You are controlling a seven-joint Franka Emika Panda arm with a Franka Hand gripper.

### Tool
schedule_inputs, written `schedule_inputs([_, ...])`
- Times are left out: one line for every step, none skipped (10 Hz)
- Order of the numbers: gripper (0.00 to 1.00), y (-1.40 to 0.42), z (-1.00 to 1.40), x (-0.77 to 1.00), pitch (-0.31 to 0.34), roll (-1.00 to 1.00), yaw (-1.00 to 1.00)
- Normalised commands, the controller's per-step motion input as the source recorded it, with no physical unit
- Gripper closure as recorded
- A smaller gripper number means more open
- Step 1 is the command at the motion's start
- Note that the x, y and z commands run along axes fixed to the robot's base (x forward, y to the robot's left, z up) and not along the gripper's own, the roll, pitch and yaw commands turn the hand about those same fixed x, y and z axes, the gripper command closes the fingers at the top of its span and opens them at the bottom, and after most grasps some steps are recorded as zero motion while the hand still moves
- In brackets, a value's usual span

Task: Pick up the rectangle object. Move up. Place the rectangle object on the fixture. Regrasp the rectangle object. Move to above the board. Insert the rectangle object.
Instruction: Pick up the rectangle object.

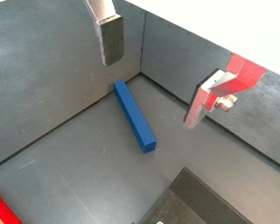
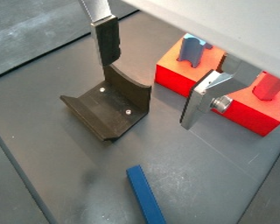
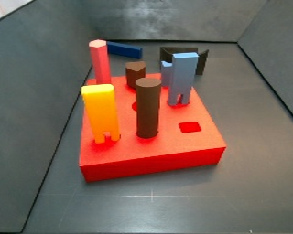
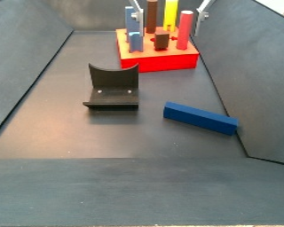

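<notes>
1. The gripper (image 1: 154,74) hangs above the floor with its two silver fingers spread wide and nothing between them. From here it looks poised for the first pick, jaws parted enough to straddle the bar.
2. The red board (image 4: 169,55) sits at the far end of the bin, crowded with upright pegs. One rectangular slot (image 3: 189,127) near its front edge is empty, presumably the bar's destination.
3. The fixture (image 4: 113,87) stands between the board and the bar, its curved back upright. I judge it is parked mid-route so the piece can be set down and regripped.
4. The blue rectangle object (image 4: 201,118) lies flat on the floor near the side wall, apart from the fixture and untouched. In a wrist view (image 1: 136,115) it rests below the open fingers, slightly off to one side.
</notes>
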Motion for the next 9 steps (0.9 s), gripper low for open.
schedule_inputs([0.0, 0.11, -0.19, -0.49, -0.174, 0.0, 0.03])
schedule_inputs([0.0, 0.32, -0.66, -0.13, 0.0, -0.24, 0.29])
schedule_inputs([0.0, 0.35, -0.71, 0.0, 0.0, -0.2, 0.47])
schedule_inputs([0.0, 0.44, -0.81, 0.0, 0.0, -0.14, 0.56])
schedule_inputs([0.0, 0.47, -0.82, -0.05, 0.0, -0.13, 0.46])
schedule_inputs([0.0, 0.49, -0.86, -0.05, 0.0, -0.12, 0.48])
schedule_inputs([0.0, 0.48, -0.86, -0.22, 0.0, -0.11, 0.48])
schedule_inputs([0.0, 0.05, -1.0, -0.43, 0.0, 0.0, 0.72])
schedule_inputs([0.0, -0.03, -1.0, -0.33, 0.01, 0.02, 0.78])
